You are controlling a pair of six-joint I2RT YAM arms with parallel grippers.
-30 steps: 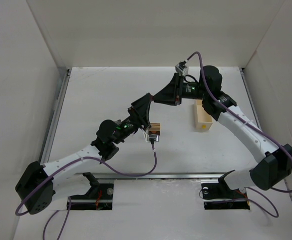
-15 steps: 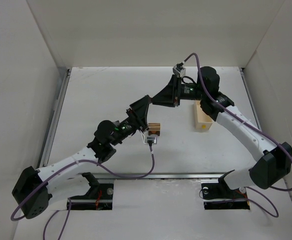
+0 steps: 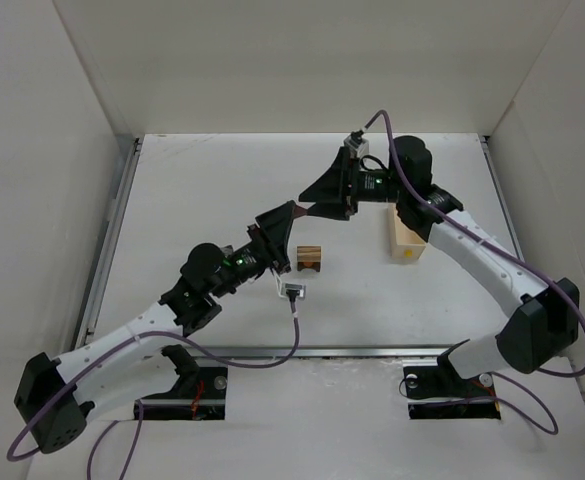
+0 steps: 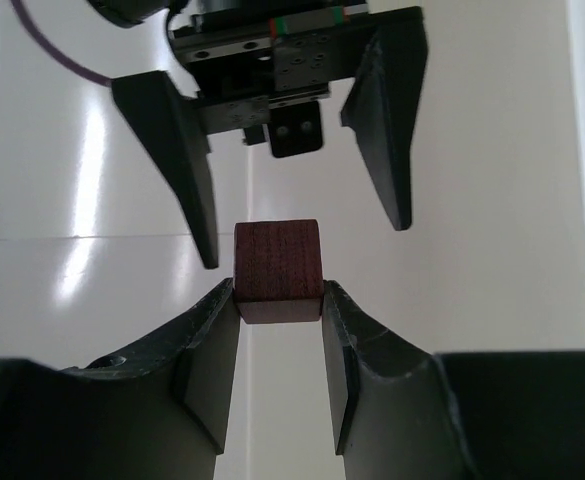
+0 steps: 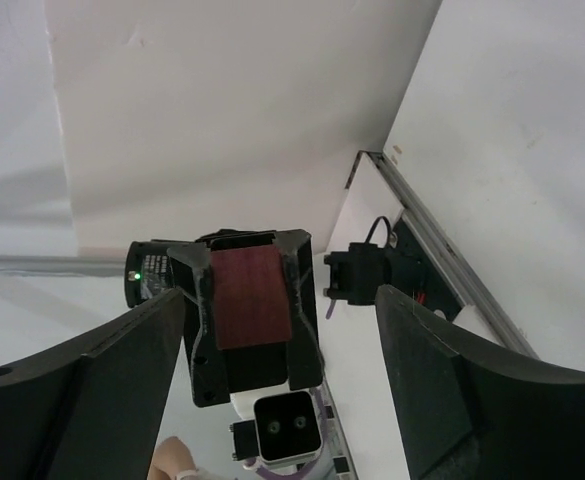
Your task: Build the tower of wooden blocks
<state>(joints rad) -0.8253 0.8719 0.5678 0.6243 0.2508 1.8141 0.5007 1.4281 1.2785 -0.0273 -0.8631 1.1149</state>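
Reddish-brown wooden block (image 4: 278,262) is pinched in my left gripper (image 4: 279,300), aimed straight at the right gripper (image 3: 309,199), whose jaws are spread. The tan-and-dark wooden block stack (image 3: 310,258), perhaps two layers, stands below, midway between the table (image 3: 192,200) side edges.

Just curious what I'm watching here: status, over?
Left end effector shut on reddish-brown block. Right end effector open, facing it. Tower on table, nothing touching it.

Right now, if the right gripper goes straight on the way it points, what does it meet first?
Likely the reddish-brown block held by the left gripper, facing the open right gripper; depth is unclear.
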